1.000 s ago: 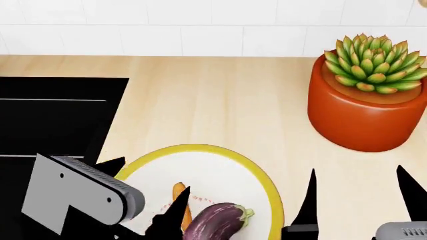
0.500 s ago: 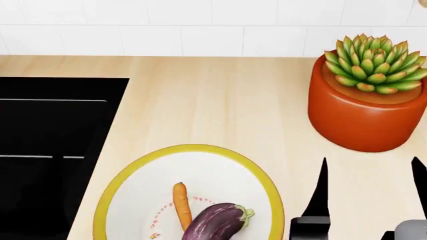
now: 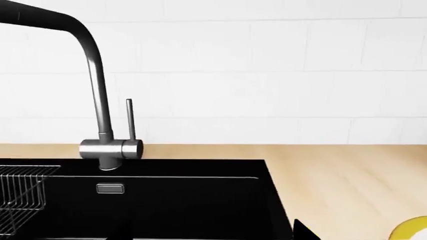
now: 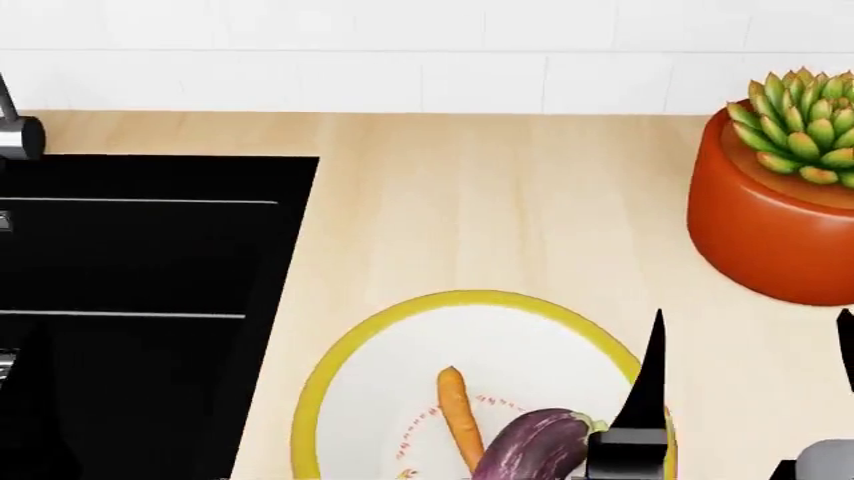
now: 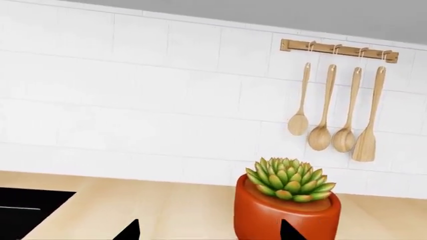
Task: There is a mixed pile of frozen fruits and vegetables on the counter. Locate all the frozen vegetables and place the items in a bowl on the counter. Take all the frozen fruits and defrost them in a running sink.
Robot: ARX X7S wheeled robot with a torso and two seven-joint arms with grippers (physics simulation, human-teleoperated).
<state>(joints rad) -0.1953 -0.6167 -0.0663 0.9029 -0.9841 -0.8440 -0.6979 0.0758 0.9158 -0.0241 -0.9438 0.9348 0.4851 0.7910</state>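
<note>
The white, yellow-rimmed bowl [image 4: 320, 400] sits on the beige counter [image 4: 507, 210], right of the black sink [image 4: 134, 300]. In it lie the orange carrot [image 4: 461, 415] and the purple eggplant [image 4: 534, 448]. My right gripper [image 4: 750, 375] is open and empty, hovering at the bowl's right edge; in the right wrist view its gripper [image 5: 208, 232] shows two tips wide apart. My left gripper [image 3: 213, 236] is over the sink; one fingertip [image 3: 300, 232] shows far off centre, the other is lost against the black basin. No fruits are in view.
An orange-red pot with a green succulent [image 4: 781, 190] stands at the back right, and also shows in the right wrist view [image 5: 287, 205]. The grey faucet [image 3: 100, 120] and a wire rack [image 3: 20, 195] are at the sink. Wooden spoons [image 5: 333, 115] hang on the tiled wall.
The left arm has moved to the lower left edge of the head view. The head view has swung left, so bowl and pot sit further right and the faucet base now shows. The right gripper has moved forward slightly.
</note>
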